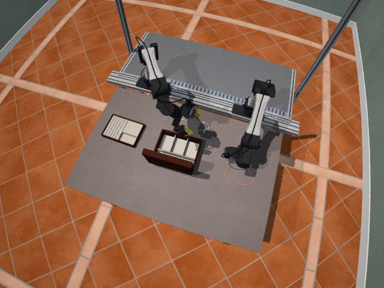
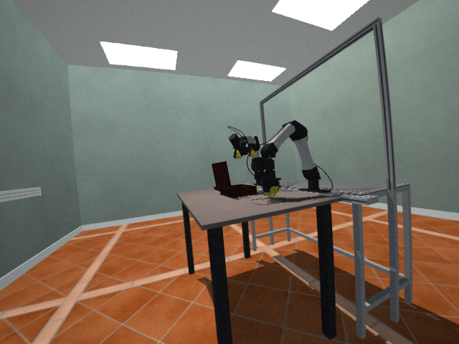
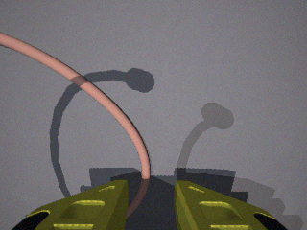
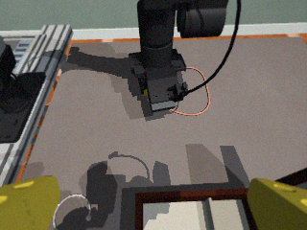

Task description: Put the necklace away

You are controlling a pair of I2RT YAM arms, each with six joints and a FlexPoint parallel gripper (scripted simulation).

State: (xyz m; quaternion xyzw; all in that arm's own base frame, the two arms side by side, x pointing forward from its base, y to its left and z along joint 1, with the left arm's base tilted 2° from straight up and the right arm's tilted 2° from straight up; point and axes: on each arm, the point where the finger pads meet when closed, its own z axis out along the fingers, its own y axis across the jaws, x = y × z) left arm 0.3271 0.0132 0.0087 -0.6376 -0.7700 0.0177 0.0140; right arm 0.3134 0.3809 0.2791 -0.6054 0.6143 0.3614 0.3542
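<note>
The pink necklace point(image 1: 245, 185) point(image 2: 263, 204) point(image 3: 142, 153) point(image 4: 209, 98) lies in a loop on the table. My left gripper point(image 2: 271, 191) point(image 3: 151, 189) is low over one side of it, fingers partly open, with a strand passing between them; no grip shows. Its fingers are hidden in the top view. My right gripper point(image 1: 192, 121) point(image 2: 245, 153) point(image 4: 153, 185) is wide open and empty, high beside the jewelry box point(image 1: 201, 141) point(image 2: 242, 190) point(image 4: 192, 194). The box's long compartment point(image 1: 178, 156) runs beside the raised lid and is partly hidden. One bangle point(image 1: 208, 126) point(image 4: 74, 195) lies behind the box.
A separate tray point(image 1: 119, 141) with narrow slots and square sections lies beside the box. A second pale ring point(image 1: 183, 118) shows partly below my right gripper. The raised lid point(image 1: 167, 158) point(image 2: 221, 175) stands along the box's front side. The rail runs behind the bangles.
</note>
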